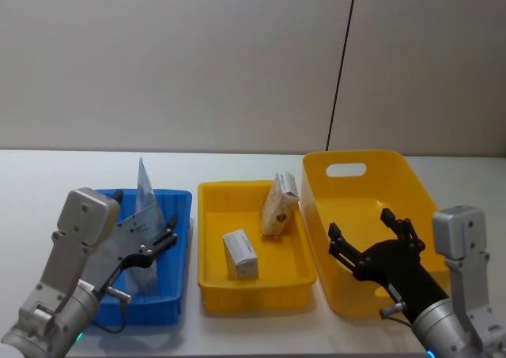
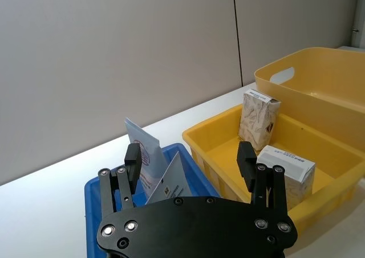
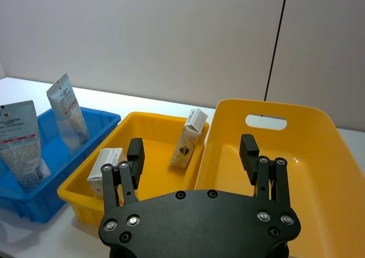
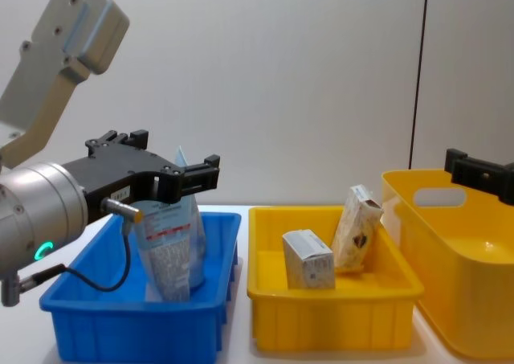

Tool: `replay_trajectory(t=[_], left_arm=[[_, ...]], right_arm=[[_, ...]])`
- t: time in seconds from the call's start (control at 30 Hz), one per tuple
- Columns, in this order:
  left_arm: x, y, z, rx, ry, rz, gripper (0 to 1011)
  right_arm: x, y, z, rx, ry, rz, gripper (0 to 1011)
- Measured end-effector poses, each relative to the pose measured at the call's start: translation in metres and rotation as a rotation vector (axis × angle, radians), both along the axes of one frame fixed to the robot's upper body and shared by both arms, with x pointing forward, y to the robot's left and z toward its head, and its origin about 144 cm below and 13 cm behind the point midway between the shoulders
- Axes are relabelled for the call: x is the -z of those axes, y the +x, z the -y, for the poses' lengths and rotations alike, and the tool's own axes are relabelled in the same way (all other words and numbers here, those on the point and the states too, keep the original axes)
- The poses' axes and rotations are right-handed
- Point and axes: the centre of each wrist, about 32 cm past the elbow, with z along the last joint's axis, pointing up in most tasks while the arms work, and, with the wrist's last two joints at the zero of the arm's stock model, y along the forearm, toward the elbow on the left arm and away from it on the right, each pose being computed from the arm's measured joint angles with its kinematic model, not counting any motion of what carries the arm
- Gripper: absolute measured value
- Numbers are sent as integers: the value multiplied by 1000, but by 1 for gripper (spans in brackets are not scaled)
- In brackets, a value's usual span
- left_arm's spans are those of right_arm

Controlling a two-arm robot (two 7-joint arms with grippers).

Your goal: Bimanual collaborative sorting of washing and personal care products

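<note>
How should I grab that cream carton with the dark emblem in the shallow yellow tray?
Probably from above, pinching the cream carton across its two broad faces just below the folded top. It stands tilted, its top leaning toward the right wall of the yellow tray, so the upper half is free while the base sits low inside.

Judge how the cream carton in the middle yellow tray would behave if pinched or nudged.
The cream carton stands tilted, leaning on a wall of the yellow tray, so a nudge would probably topple it. Its flat faces and creased edges suggest it would stay stiff under a pinch.
</note>
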Motion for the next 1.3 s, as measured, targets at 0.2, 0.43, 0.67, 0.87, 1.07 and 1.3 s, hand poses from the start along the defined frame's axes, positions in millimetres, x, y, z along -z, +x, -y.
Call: replay_trajectory(t=[0.2, 0.43, 0.67, 0.87, 1.07, 1.3], left_arm=[[0, 0, 0, 0, 0, 0, 1001], [0, 0, 0, 0, 0, 0, 1001], [0, 0, 0, 0, 0, 0, 1001], [0, 0, 0, 0, 0, 0, 1001], [0, 0, 0, 0, 0, 0, 1001], [0, 0, 0, 0, 0, 0, 1001]], right_arm=[[0, 0, 0, 0, 0, 0, 1002], [0, 0, 0, 0, 0, 0, 1002], [0, 0, 0, 0, 0, 0, 1002], [0, 0, 0, 0, 0, 0, 1002], [0, 0, 0, 0, 0, 0, 1002], [0, 0, 0, 0, 0, 0, 1002]])
